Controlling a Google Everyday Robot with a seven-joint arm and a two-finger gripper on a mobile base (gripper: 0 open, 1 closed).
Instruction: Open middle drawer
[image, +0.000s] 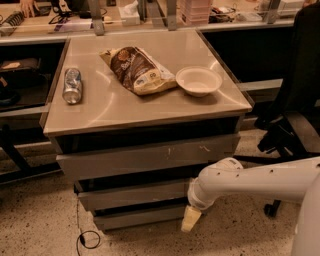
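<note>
Low at the right front of the drawer stack: a cream-coloured pincer (191, 218), pointing down toward the speckled floor (40, 225), at the end of a white arm (250, 180) reaching in from the right. Apart or together: cannot tell from here. Just beside the right end of the middle drawer (132, 194) and a little below it, level with the right end of the thin front (140, 216) underneath; touching either or not, cannot tell. Middle drawer itself: a plain grey panel, second of three, under the taller scratched front (145, 156) with its white marks and above the thin front, with a dark gap along its upper edge; inside hidden. On top of the stack, a smooth beige desk (150, 107) carrying three things, all well apart from the pincer: at the left a silver can (72, 85) lying on its side; near the middle, toward the back, a brown and cream bag (137, 70) lying flat; just right of it, touching or nearly so, an upright white bowl (198, 80). On the floor in front of the stack, at the left, a thin dark cable (88, 239) curled into a loop. To the right, behind the arm, a dark chair (300, 90) on castors.
</note>
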